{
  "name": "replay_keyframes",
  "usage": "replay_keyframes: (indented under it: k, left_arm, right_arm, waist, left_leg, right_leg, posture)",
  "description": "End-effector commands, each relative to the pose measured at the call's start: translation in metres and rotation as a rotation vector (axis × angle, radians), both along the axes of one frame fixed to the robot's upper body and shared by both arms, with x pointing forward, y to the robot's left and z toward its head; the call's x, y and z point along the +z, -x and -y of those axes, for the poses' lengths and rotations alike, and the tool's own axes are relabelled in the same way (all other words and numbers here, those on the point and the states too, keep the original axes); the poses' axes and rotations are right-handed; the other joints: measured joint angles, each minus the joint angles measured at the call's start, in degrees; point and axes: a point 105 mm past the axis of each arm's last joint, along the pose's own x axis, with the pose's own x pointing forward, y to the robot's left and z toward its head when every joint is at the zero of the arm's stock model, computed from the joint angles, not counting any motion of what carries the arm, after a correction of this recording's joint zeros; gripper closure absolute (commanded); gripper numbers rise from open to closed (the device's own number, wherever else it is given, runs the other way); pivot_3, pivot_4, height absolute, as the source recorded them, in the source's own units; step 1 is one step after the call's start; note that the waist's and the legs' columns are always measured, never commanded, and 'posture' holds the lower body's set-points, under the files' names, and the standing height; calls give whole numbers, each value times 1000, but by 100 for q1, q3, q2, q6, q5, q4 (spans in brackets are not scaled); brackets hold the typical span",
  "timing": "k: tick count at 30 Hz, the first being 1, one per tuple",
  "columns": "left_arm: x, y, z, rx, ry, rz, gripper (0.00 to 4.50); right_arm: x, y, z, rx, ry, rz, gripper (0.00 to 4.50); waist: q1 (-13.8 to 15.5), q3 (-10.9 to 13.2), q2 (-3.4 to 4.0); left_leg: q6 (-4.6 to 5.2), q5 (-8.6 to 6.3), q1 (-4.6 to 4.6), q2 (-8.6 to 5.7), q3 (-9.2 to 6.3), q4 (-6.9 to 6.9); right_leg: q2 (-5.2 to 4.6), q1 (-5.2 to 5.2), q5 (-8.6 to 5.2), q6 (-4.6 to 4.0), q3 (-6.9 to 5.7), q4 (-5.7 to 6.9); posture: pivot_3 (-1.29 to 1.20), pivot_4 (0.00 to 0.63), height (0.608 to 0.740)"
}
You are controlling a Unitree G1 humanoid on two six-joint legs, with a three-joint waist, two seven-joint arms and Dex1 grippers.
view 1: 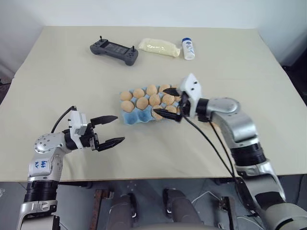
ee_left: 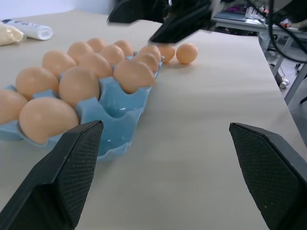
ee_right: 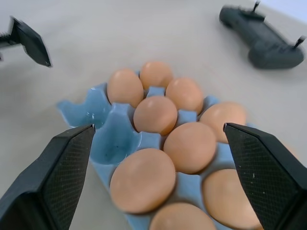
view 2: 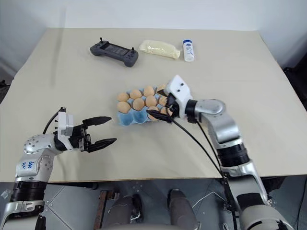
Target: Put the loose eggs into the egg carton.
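Scene evenly and brightly lit from overhead; no hard glare is seen on the table [view 1: 230, 72]. Soft, short shadows are cast beneath the right gripper [view 1: 169, 104] and the left gripper [view 1: 114, 129]. Head views are rendered sharp across the tabletop. In the left wrist view the right gripper is smeared by motion blur, and its own near fingertips [ee_left: 72, 167] are sharp. A faint sheen is noted on the egg carton [ee_right: 103, 125].
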Motion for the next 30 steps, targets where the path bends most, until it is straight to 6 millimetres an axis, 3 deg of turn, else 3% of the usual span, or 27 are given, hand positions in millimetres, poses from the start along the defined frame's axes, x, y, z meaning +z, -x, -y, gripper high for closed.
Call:
replay_keyframes:
  k: [1, 8, 14, 22, 26, 30]
  left_arm:
    - [8, 1, 0, -9, 21, 40, 0]
    - [7, -1, 4, -4, 45, 37, 0]
    - [9, -3, 6, -13, 62, 36, 0]
    - [11, -9, 6, -33, 56, 43, 0]
    - [12, -11, 6, -40, 54, 45, 0]
    - [12, -12, 6, -41, 53, 50, 0]
  right_arm:
    - [10, 16, 34, -28, -14, 11, 18]
    - [-4, 47, 116, -236, 40, -47, 18]
    - [-15, 81, 170, -420, 26, -118, 18]
    - [-40, 107, 193, -562, 1, -211, 18]
    - [-39, 104, 189, -561, -8, -201, 18]
    - [-33, 83, 183, -581, -40, -142, 18]
  waist:
    - [35, 0, 0]
    - [123, 0, 0]
    - [135, 0, 0]
    - [121, -1, 0]
    - [116, -1, 1]
    - [111, -1, 1]
  left_leg:
    - [1, -3, 0, 0, -1, 1]
    - [3, -8, 2, 1, 5, -2]
    - [20, -20, 10, 9, 3, 1]
    - [25, -19, 16, 7, 4, 8]
    - [29, -17, 17, 5, 8, 11]
    - [28, -16, 17, 6, 8, 14]
  right_leg:
    - [-2, 2, 0, 0, -5, -5]
    - [0, 6, 0, 0, 3, -24]
    - [11, 17, 0, 0, 11, -26]
    - [14, 24, 4, 5, 10, -24]
    - [14, 24, 9, 7, 12, -20]
    - [15, 24, 10, 6, 12, -18]
  posture:
    - [0, 150, 740]
    - [0, 150, 740]
    - [0, 150, 740]
    - [0, 150, 740]
    - [0, 150, 740]
    - [0, 150, 740]
